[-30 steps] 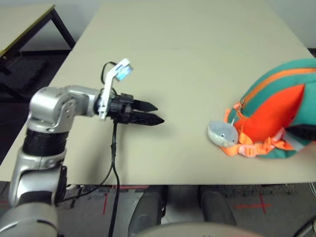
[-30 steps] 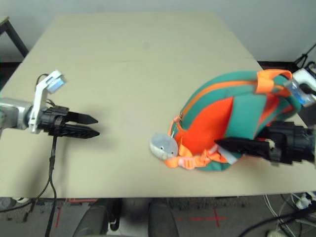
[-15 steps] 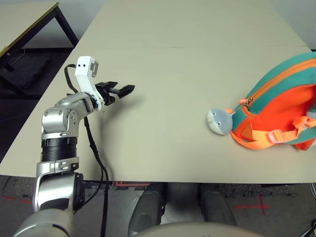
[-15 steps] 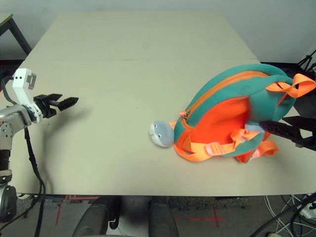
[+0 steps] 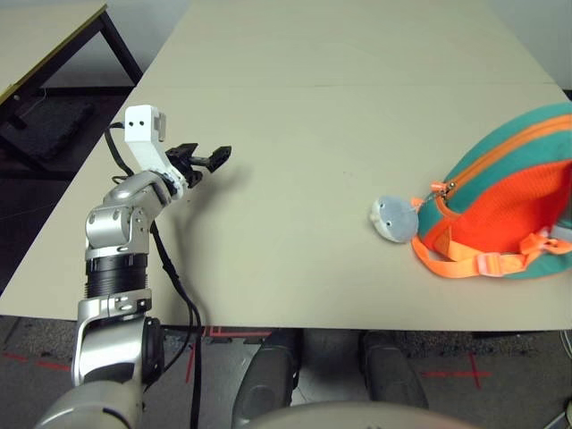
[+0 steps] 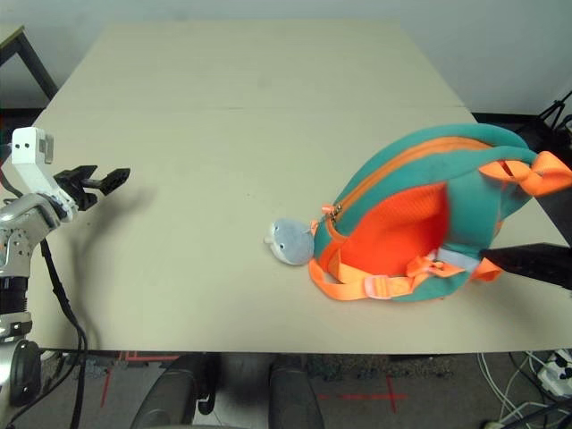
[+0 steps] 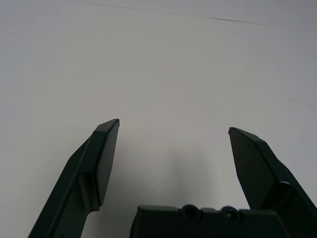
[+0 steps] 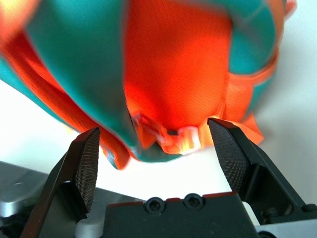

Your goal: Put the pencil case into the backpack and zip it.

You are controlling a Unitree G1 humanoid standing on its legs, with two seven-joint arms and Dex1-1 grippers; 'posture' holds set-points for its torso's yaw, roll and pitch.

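Observation:
The orange and teal backpack [image 6: 420, 219] lies on its side on the right part of the table, straps [image 6: 375, 286] toward the front edge. Its orange zipper line [image 5: 514, 138] runs along the teal top, and the grey-white plush toy [image 5: 393, 219] rests on the table to its left. My right gripper [image 8: 153, 126] is open just right of the backpack, its fingers [image 6: 536, 264] apart from the fabric. My left gripper [image 5: 201, 161] is open over bare table near the left edge [image 7: 173, 126]. The pencil case is out of view.
The beige table [image 5: 313, 107] has a faint seam across its middle. A second table [image 5: 45, 36] stands off the far left corner. A black cable [image 5: 174, 286] hangs from my left arm over the front edge.
My left gripper has pulled back toward the table's left edge. My right gripper has drawn away to the right of the backpack, which has settled flatter with the toy beside it.

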